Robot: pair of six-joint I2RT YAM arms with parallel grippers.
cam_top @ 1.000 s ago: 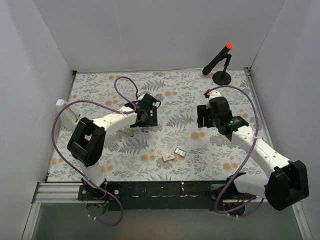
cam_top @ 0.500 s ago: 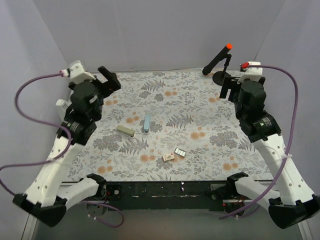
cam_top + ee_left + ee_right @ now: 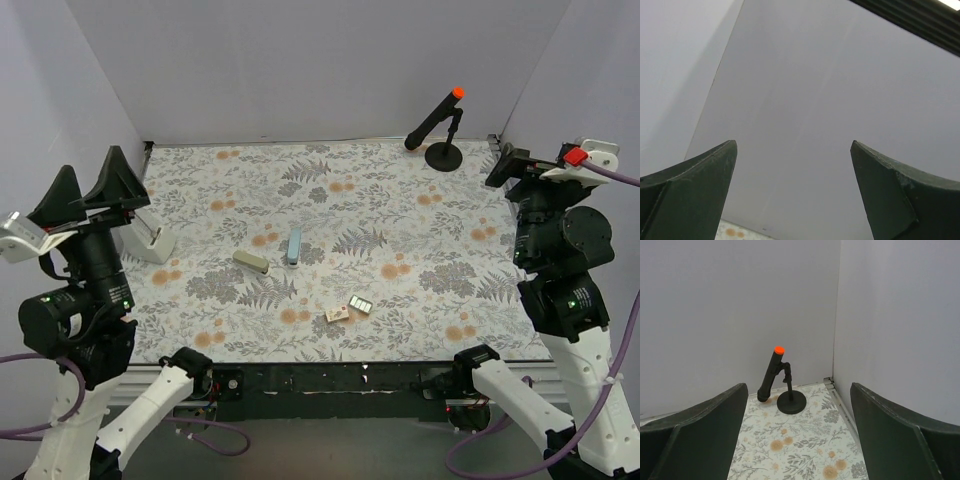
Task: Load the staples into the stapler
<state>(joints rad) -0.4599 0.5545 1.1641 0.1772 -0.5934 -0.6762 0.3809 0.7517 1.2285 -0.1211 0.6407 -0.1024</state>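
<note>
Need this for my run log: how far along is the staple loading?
Done: the staple tray lies out beside its box. In hand: nothing; the left gripper and right gripper are open, raised off the table. Left: seemingly the loading itself; the tray lies apart from the blue stapler and beige stapler.

No text, label, brand or no. can be read in any view. Any print on the beige staples box (image 3: pixel 337 314) is too small to be made out.
</note>
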